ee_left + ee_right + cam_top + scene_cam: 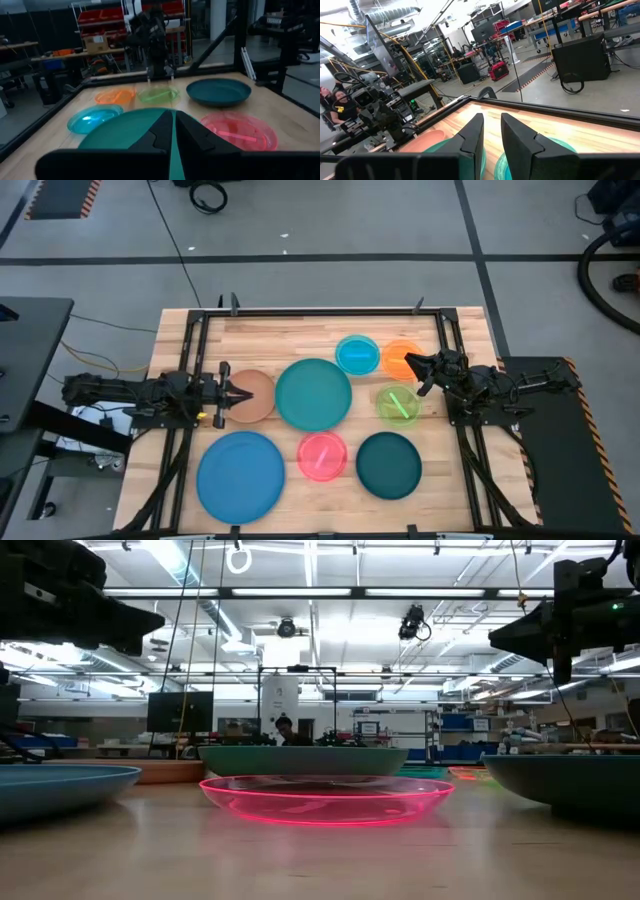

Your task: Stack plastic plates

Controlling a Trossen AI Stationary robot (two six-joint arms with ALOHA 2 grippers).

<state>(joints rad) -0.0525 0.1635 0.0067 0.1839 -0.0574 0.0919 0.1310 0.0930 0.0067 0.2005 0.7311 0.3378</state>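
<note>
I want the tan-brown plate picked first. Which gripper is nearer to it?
Left. The left gripper hangs over the tan-brown plate, its tips above the plate's left half. The right gripper is across the table, over the orange plate.

Pink plate [326, 799] glossy translucent plastic; table [250, 330] matt pale wood planks.

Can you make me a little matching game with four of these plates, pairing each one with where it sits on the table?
Plates:
1. blue plate
2. orange plate
3. tan-brown plate
4. pink plate

Places:
A. under the left gripper
B. between the blue and dark teal plates
C. near left corner of the table
D. beside the right gripper, next to the cyan plate

Pairs: 1-C, 2-D, 3-A, 4-B
</note>
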